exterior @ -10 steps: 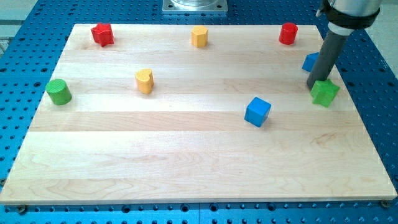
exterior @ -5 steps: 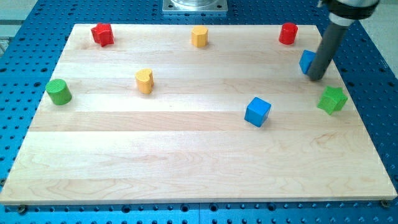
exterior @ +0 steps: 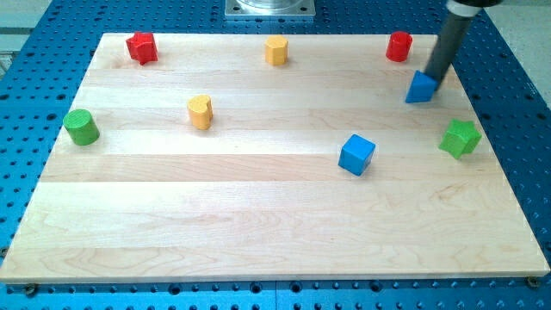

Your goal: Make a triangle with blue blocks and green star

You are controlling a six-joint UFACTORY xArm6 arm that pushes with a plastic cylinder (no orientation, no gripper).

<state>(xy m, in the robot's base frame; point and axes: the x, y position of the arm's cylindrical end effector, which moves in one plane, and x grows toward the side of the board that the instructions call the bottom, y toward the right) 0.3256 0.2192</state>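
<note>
A blue cube [exterior: 356,154] sits right of the board's middle. A second blue block [exterior: 420,88], wedge-like, lies at the upper right. A green star [exterior: 460,138] lies near the right edge, below it. My tip [exterior: 436,83] is at the upper right, touching the upper right side of the second blue block and well above the green star.
A red block [exterior: 141,46] is at the top left, a yellow block [exterior: 275,50] at top middle, a red cylinder [exterior: 399,46] at top right. A yellow block [exterior: 200,112] and a green cylinder [exterior: 82,127] are on the left. The wooden board [exterior: 258,241] lies on a blue perforated table.
My tip moved up the view, away from the green star, to the upper right side of the blue block. The star shifted slightly right; the blue block moved a little left.
</note>
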